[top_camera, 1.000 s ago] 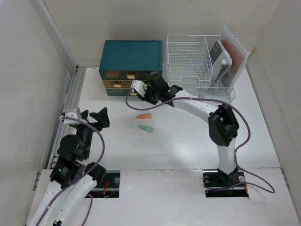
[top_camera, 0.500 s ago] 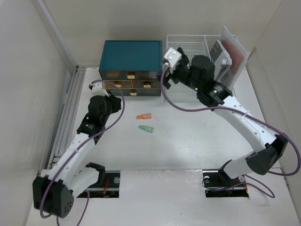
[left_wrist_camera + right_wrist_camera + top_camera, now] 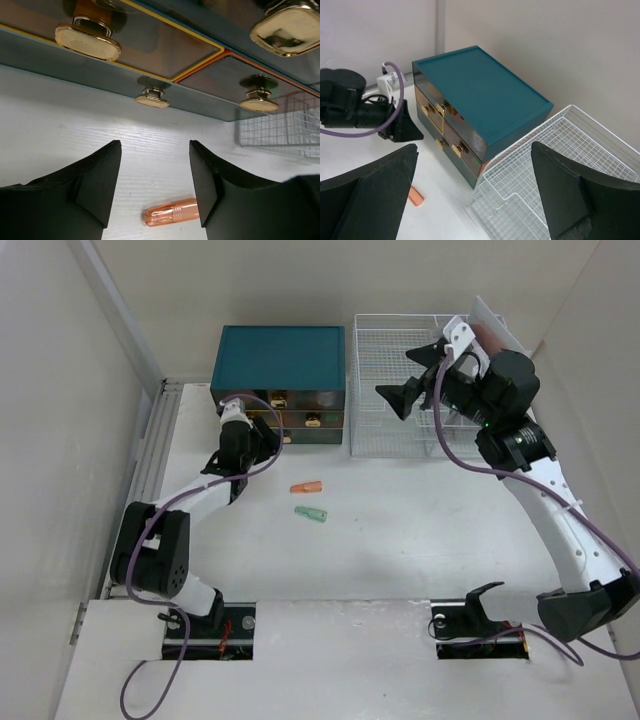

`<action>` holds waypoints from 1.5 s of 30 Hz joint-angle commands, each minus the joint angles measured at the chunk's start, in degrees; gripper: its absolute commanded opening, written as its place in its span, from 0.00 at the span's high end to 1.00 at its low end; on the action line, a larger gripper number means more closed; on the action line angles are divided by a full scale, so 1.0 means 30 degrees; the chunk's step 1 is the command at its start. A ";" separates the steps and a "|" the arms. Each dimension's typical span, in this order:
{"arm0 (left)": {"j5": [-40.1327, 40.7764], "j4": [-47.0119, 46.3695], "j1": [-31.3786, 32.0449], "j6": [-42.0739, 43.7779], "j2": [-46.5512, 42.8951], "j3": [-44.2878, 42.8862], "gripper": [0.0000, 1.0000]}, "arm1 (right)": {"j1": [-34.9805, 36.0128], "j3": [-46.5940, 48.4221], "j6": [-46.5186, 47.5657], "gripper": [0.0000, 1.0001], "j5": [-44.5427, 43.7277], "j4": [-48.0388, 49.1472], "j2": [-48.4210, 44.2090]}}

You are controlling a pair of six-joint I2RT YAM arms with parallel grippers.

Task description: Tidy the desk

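Right end effector (image 3: 474, 147) swung over the rack (image 3: 380, 345), left end effector (image 3: 155, 147) reached the drawers (image 3: 280, 355) (both spread apart).

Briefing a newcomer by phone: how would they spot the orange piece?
Find the teal drawer box at the far edge of the desk. In front of it lie two small cylinders, apart. The orange piece is the one nearer the box; the green piece lies farther out.

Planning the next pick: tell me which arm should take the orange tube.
Left, probably. The left gripper, open, sits low by the drawers with the orange tube close by; the right gripper, also open, is raised over the wire tray, farther away.
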State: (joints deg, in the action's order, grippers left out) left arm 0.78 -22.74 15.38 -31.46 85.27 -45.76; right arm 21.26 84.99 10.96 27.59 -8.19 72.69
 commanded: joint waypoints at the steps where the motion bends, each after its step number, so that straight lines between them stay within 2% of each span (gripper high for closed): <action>1: 0.0591 -0.2700 -0.0057 0.0673 0.0428 -0.0714 0.46 | -0.0406 -0.0379 -0.1164 0.00 0.1349 0.1352 -0.0234; 8: 0.0593 -0.5396 0.0119 0.1699 0.2888 -0.0742 0.46 | -0.0786 -0.0907 -0.1747 0.00 0.1935 0.1908 -0.0029; 19: 0.0415 -0.4402 0.0470 0.2753 0.5909 -0.2997 0.46 | -0.1431 -0.1084 -0.1925 0.00 0.2521 0.2084 0.0701; 28: 0.1089 -0.3318 0.0470 0.2753 0.6876 -0.4142 0.46 | -0.1431 -0.1084 -0.1751 0.00 0.2696 0.2084 0.1055; 31: 0.1468 -0.2764 0.0470 0.2519 0.7081 -0.4521 0.50 | -0.1431 -0.1260 -0.1749 0.00 0.2696 0.2084 0.1055; 39: 0.1939 -0.1972 0.0849 0.2167 0.7083 -0.4523 0.56 | -0.1431 -0.1260 -0.1749 0.00 0.2872 0.2084 0.1055; 45: 0.2290 -0.1765 0.1027 0.1144 0.6880 -0.4057 0.56 | -0.1431 -0.1260 -0.1749 0.00 0.3077 0.2084 0.1055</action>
State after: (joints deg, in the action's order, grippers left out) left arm 6.39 -28.75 18.39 -25.85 106.24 -56.77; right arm 17.17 80.82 6.13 35.29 -5.32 76.23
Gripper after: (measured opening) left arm 0.443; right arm 0.998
